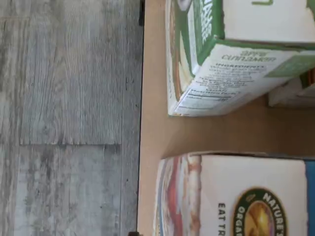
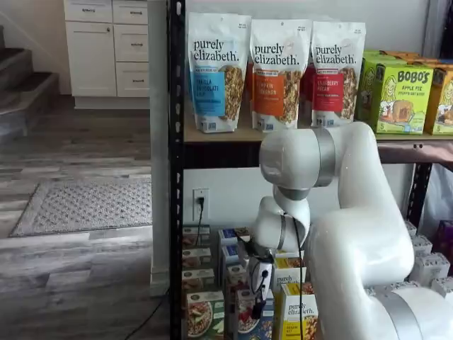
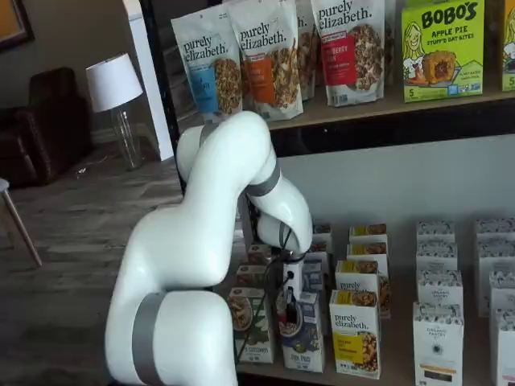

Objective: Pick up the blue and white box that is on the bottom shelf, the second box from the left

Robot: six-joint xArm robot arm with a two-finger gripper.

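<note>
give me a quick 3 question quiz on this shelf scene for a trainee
1. True or false: the gripper hangs over the front row of the bottom shelf, right at the blue and white box.
2. Which box stands directly beside the blue and white box, on the side nearer the rack's black corner post? A) the green-fronted box B) a red box C) a silver tin
3. Fill in: the pouches on the upper tier read "purely ____".

Key
1. True. It hangs right at the box in both shelf views; the fingers are seen too poorly to tell whether they are open.
2. A
3. elizabeth
</note>
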